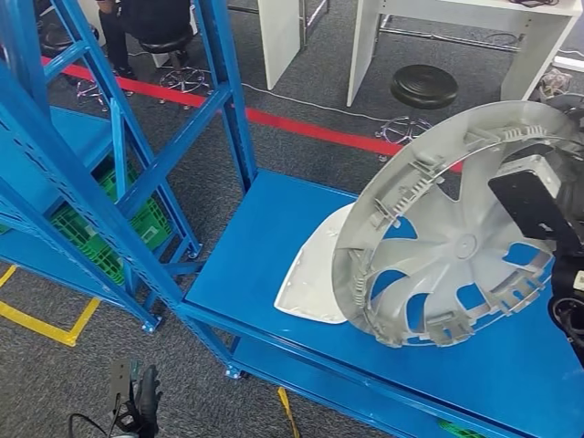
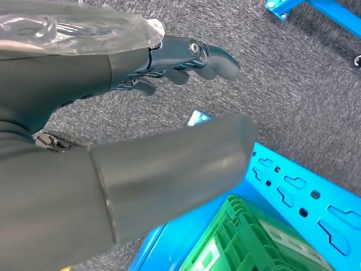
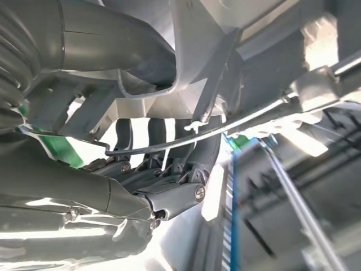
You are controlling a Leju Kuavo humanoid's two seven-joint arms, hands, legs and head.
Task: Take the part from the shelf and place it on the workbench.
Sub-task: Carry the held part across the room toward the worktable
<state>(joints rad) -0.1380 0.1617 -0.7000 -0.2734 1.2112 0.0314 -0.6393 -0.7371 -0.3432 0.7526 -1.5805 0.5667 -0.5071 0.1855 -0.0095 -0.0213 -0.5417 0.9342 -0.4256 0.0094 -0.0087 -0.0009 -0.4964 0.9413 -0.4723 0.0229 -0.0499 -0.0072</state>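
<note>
A grey wheel cover hangs tilted above the blue shelf deck, its ribbed inner side facing me. My right hand grips its rim at the right, dark fingers curled round the edge and the thumb pressed on the other side. In the head view the cover hides most of that hand. My left hand hangs low by the floor, and in the left wrist view the left hand holds nothing, its fingers stretched away from the thumb.
A white curved panel lies on the deck under the cover. Blue shelf uprights and braces stand to the left, with green crates low behind them. A black stool, white desks and a red floor line lie beyond.
</note>
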